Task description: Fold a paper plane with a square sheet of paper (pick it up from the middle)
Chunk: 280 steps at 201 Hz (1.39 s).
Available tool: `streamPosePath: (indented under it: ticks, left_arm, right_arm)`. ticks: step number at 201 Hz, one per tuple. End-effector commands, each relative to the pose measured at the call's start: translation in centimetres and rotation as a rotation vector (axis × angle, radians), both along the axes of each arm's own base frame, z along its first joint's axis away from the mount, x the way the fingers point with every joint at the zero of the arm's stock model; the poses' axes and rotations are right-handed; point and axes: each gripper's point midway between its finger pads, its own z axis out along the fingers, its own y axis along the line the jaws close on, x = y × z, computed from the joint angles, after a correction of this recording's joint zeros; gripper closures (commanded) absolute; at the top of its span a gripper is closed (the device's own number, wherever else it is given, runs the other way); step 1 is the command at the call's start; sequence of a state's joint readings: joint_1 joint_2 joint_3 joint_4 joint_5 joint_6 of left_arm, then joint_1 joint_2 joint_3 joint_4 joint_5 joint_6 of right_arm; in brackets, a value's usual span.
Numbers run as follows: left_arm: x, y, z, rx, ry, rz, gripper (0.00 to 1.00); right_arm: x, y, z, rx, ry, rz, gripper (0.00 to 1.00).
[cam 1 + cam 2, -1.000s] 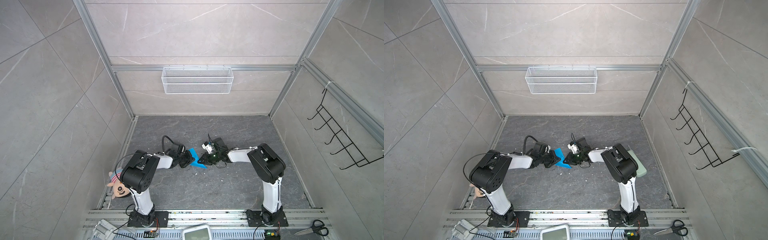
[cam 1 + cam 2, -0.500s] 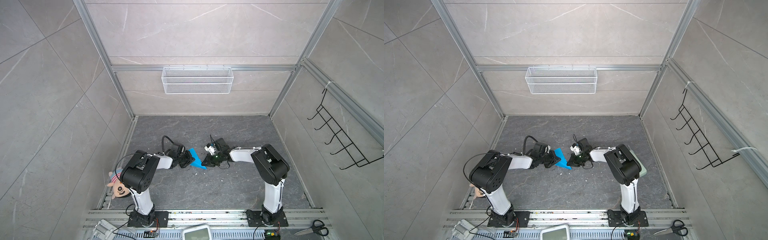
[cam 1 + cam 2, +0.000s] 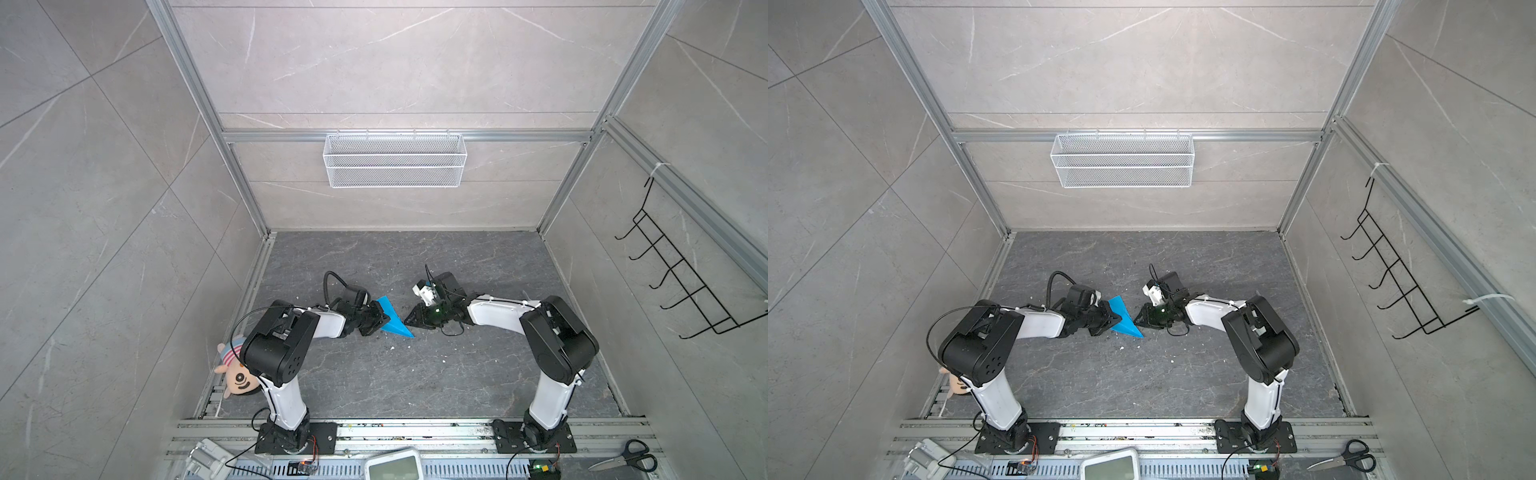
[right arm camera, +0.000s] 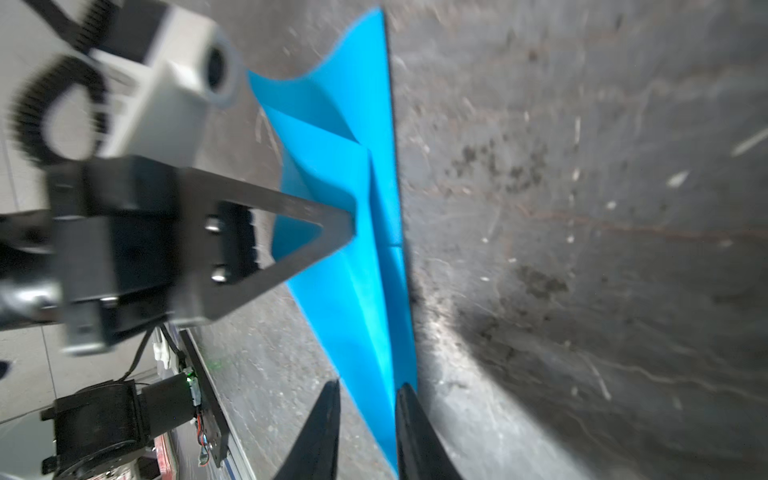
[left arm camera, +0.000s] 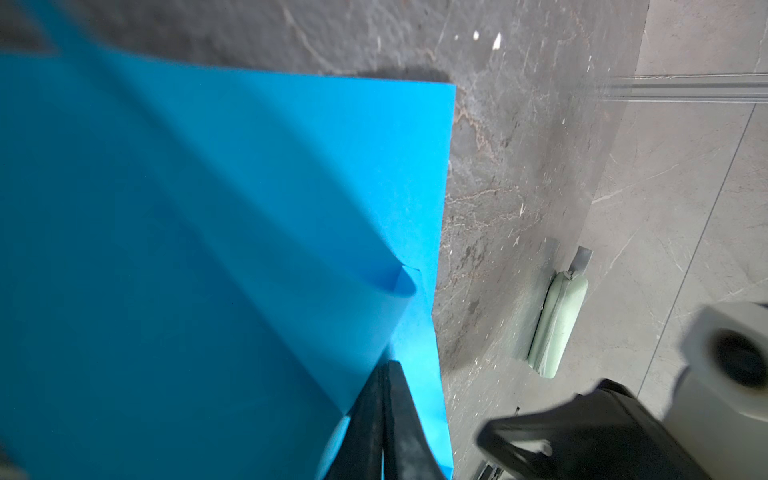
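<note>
The pale tiled walls (image 3: 104,208) close in three sides. Between them the dark grey marbled floor (image 3: 415,374) lies open, with free room behind the arms up to the back wall and in front of them down to the near rail. White specks dot the middle of the floor. A white wire basket (image 3: 394,160) hangs on the back wall and a black hook rack (image 3: 681,286) on the right wall.

The left arm (image 3: 282,349) and the right arm (image 3: 557,336) rise from the near rail, then bend low, with their forearms reaching inward toward each other.

Between them, mid-floor, the paper plane (image 3: 392,320) is held tilted, one long edge along the floor and its nose toward the near side. The left gripper (image 5: 386,365) is pressed together, pinching the plane's flap. The right gripper (image 4: 368,388) has its jaws slightly spread on either side of the nose; the blur hides whether a finger touches the paper.

A plush doll (image 3: 237,376) lies by the left base, and scissors (image 3: 627,457) lie at the near right corner.
</note>
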<state>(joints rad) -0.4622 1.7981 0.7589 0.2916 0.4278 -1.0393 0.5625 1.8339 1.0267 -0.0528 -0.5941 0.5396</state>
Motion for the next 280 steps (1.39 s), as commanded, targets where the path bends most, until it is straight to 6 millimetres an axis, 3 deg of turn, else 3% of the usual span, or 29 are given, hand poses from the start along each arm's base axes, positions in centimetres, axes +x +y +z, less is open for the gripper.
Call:
streamPosePath:
  ticks: [1, 51, 111, 194, 236, 280]
  left_arm:
    - [-1.7, 1.5, -2.8, 0.088, 0.080, 0.001, 0.92]
    - [-1.9, 1.5, -2.8, 0.090, 0.082, -0.002, 0.92]
    - [-2.1, 1.6, -2.8, 0.083, 0.077, -0.008, 0.91]
    - [-2.6, 1.7, -3.1, 0.086, 0.079, -0.014, 0.91]
    - [-2.8, 2.2, -3.5, 0.106, 0.091, -0.004, 0.91]
    - [-2.8, 1.9, -3.2, 0.091, 0.080, -0.014, 0.91]
  right_arm:
    - [-0.2, 0.7, 0.2, 0.024, 0.022, 0.000, 0.77]
    - [-0.4, 1.7, -1.0, 0.050, 0.086, 0.007, 0.86]
    - [-1.3, 0.6, -3.7, -0.017, 0.159, -0.027, 0.87]
    - [-2.4, 0.3, -5.1, -0.014, 0.219, -0.039, 0.86]
    - [-2.9, 0.4, -4.4, 0.004, 0.227, -0.022, 0.86]
    - [-1.6, 0.4, -0.7, 0.029, 0.074, 0.000, 0.80]
